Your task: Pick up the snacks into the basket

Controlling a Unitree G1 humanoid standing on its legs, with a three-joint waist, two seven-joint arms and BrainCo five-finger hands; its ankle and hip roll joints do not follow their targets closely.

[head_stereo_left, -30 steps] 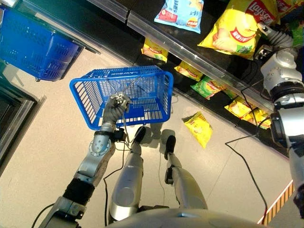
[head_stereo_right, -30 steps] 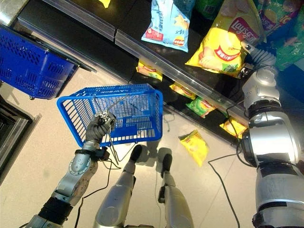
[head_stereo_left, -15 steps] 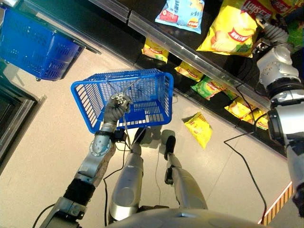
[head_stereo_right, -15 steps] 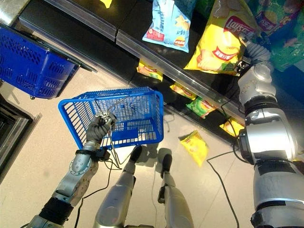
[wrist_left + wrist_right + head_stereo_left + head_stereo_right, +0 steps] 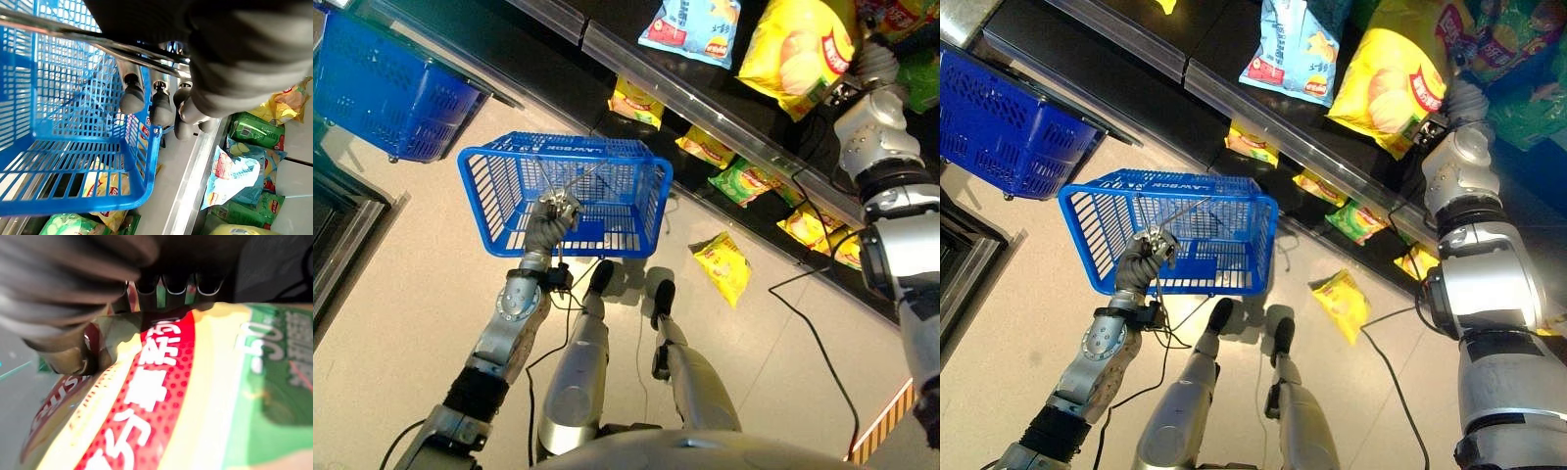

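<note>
1. A dark store shelf (image 5: 636,39) with a silver front rail runs diagonally across the top of the scene, stocked with snack bags; the pale floor (image 5: 421,294) in front of it lies open around the robot.
2. A blue plastic mesh shopping basket (image 5: 509,186) hangs above the floor, tilted with its open mouth toward the robot, its far rim close to the shelf edge.
3. A second, darker blue basket (image 5: 382,88) sits well apart at the far left.
4. A large yellow crisp bag with a red band (image 5: 1386,88) is on the upper shelf, beside a light blue snack bag (image 5: 690,24).
5. A small yellow snack bag (image 5: 722,266) lies flat on the floor, between the held basket and the shelf base.
6. The left hand (image 5: 548,220) is curled round the basket's thin wire handle (image 5: 98,41).
7. The right hand (image 5: 1466,98) pinches the top edge of the large yellow bag, fingers (image 5: 146,284) closed over it.
</note>
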